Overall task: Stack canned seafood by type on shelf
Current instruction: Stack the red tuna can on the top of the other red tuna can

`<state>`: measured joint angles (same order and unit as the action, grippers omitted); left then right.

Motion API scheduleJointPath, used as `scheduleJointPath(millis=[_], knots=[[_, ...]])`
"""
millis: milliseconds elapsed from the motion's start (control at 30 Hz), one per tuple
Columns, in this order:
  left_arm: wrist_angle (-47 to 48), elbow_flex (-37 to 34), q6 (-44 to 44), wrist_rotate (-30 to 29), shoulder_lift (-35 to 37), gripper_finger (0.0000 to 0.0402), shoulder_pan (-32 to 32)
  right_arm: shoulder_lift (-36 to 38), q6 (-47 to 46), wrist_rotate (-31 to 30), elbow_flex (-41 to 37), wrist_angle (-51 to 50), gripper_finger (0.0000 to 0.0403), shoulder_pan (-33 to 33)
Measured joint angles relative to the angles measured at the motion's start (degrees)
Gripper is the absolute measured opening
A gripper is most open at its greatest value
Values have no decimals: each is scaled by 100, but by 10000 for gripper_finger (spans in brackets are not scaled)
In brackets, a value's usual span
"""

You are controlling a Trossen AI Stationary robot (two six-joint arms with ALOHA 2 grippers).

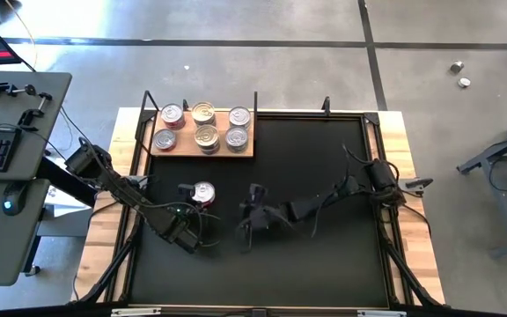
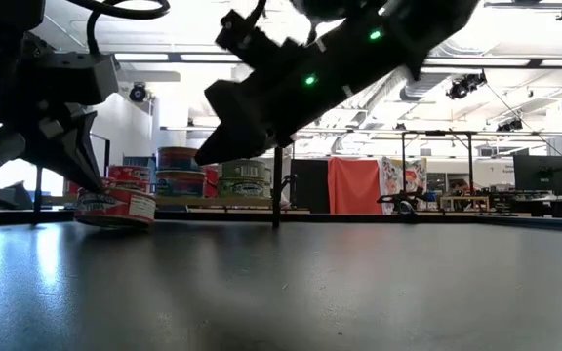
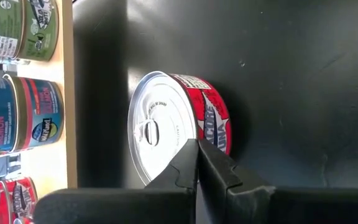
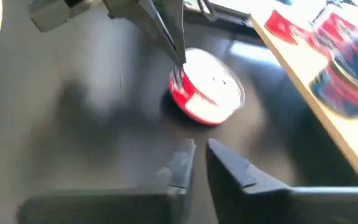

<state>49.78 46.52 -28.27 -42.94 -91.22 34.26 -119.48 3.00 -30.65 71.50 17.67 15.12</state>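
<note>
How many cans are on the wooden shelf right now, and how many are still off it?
6 stack tops show on the shelf, in two rows of three; the wrist views show some are stacked, so lower cans hide. 1 red can sits on the black mat.
</note>
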Motion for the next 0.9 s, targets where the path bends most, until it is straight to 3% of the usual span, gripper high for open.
scheduleJointPath(millis=[233,433,567,700,900], knots=[[-4,3,-123,-25,0,0,-15,-188,1585,1702,2,678,166,-712],[-9,3,-216,-169,2,0,-20,-630,2873,2231,17,1665,258,-1122],[-11,5,-309,-272,2,0,-32,-902,3160,2366,391,1567,281,-1308],[-13,5,-440,-284,2,0,-97,-1250,3619,2814,1046,743,284,-1413],[-21,7,-464,-289,4,0,-205,-1826,4564,2547,2182,-182,284,-1357]])
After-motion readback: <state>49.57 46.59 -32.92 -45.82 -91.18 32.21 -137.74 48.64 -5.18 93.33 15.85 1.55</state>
